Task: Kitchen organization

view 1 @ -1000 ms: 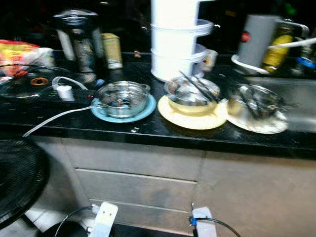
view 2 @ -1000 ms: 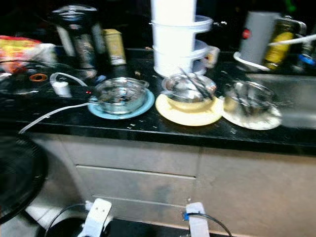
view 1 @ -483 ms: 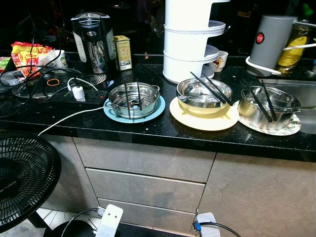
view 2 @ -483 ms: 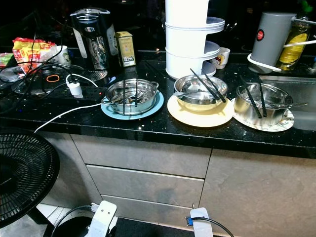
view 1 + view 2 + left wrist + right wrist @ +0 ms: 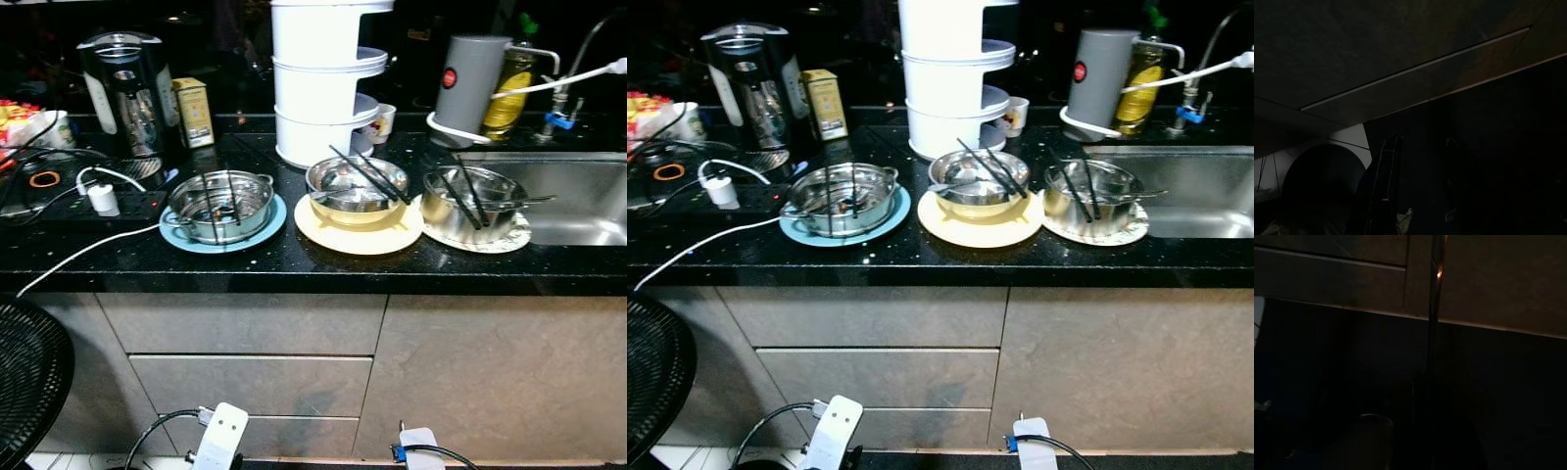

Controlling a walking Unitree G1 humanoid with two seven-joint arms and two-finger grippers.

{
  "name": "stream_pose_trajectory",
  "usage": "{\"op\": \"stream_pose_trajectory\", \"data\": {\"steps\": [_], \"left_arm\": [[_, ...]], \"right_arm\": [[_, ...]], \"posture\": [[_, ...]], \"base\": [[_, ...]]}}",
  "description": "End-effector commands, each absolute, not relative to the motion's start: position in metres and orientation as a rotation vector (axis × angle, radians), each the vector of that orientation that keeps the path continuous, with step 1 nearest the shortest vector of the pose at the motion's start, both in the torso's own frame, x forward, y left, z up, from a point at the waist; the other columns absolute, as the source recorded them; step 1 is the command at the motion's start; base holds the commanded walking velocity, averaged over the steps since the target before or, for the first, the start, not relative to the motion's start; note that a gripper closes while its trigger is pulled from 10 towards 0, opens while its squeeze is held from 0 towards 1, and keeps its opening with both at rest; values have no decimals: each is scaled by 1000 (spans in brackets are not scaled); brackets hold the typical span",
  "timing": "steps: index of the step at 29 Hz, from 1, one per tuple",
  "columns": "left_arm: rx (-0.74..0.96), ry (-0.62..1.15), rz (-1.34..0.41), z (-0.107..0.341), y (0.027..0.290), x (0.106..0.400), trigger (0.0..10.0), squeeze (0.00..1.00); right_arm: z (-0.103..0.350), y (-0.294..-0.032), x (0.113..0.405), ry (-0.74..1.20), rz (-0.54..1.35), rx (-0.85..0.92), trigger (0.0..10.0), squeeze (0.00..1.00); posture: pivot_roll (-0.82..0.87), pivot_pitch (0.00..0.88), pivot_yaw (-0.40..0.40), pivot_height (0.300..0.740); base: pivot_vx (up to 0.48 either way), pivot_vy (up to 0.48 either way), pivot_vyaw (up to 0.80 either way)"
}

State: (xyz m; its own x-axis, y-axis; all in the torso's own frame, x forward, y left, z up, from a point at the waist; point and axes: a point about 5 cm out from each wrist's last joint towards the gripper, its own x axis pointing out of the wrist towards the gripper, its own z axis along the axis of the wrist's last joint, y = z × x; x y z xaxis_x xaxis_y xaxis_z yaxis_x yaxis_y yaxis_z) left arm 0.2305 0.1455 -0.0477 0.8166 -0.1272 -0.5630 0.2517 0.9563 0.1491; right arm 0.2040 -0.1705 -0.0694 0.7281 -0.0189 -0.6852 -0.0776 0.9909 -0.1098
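A black counter (image 5: 323, 274) spans the view. At 12 o'clock stands a white tiered rack (image 5: 318, 83). Before it sit three steel bowls with chopsticks: on a blue plate (image 5: 223, 223) at 10 o'clock, a yellow plate (image 5: 359, 227) centre, a patterned plate (image 5: 480, 235) at 2 o'clock. Both arms hang low; I cannot tell either grip.

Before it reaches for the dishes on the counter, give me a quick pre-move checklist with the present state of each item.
1. Three steel bowls on plates, upright: blue plate, yellow plate, patterned plate. Ok.
2. Chopsticks rest loose across the middle bowl, and could slip if it is lifted. Not ok.
3. White cable trails over the counter edge near the left bowl. Not ok.
4. Sink beside the right bowl: looks empty.
5. Left hand and right hand, open or shut: cannot tell, wrist views too dark.
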Motion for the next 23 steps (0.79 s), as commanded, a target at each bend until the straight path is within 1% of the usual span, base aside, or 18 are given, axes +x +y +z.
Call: {"op": "stream_pose_trajectory", "data": {"steps": [1,10,17,23], "left_arm": [[233,612,-205,-52,148,224,10000,0],[206,612,-195,-53,147,224,10000,0],[204,619,-198,-53,146,224,10000,0],[201,621,-195,-53,146,224,10000,0]], "right_arm": [[-70,-169,204,763,31,-127,10000,0],[-68,-171,206,750,33,-161,10000,0],[-68,-173,207,747,30,-165,10000,0],[-68,-174,207,746,29,-168,10000,0]], "posture": [[-86,108,-3,740],[-97,111,-9,740],[-99,110,-9,740],[-104,109,-9,740]], "base": [[0,0,0],[0,0,0],[0,-304,0],[0,-383,0]]}}
